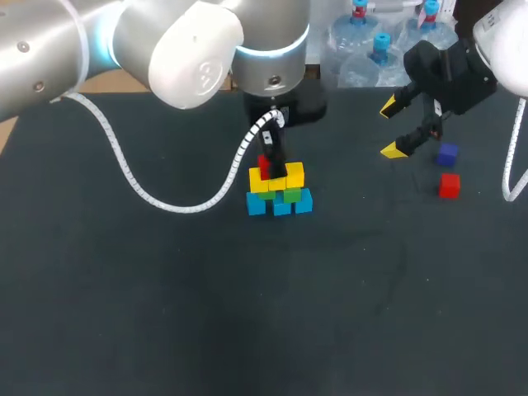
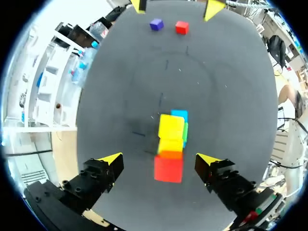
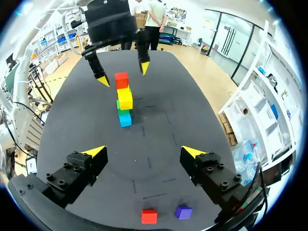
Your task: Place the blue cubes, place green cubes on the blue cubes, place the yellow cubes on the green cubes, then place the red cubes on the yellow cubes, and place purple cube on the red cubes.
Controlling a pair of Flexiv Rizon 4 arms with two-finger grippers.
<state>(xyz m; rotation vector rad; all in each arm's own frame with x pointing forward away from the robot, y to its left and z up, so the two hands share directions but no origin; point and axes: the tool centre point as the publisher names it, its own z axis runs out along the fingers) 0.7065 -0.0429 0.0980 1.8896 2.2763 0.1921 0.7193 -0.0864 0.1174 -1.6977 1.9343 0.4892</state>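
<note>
**A:** Count on the worktop (image 1: 165, 313)?

**B:** One stack (image 1: 279, 188), mid-worktop. Blue cubes (image 1: 283, 207) at the base: three in a row, by the head view. Green cubes (image 1: 290, 195) on them: two patches show and the rest is hidden under yellow, so no firm count. Yellow cubes (image 1: 294, 175) above: looks like three across, but the edges run together.

**A:** Red?

**B:** Two. Top red cube (image 2: 168, 168) sits on the yellow layer, toward the stack's left end. Loose red cube (image 1: 449, 185) lies on the worktop at the right, well apart from the stack.

**A:** Purple?

**B:** One. Purple cube (image 1: 447, 153) is on the worktop just beyond the loose red cube, near it but not touching.

**A:** Pincers?

**B:** Left pincer (image 2: 159, 158) hangs over the stack, released. It straddles the top red cube with a gap on each side and touches it on neither. Right pincer (image 3: 143, 152) is released too, with nothing in it. It hovers above the worktop near the two loose cubes.

**A:** Anything on the top red cube?

**B:** Its top face is bare.
</note>
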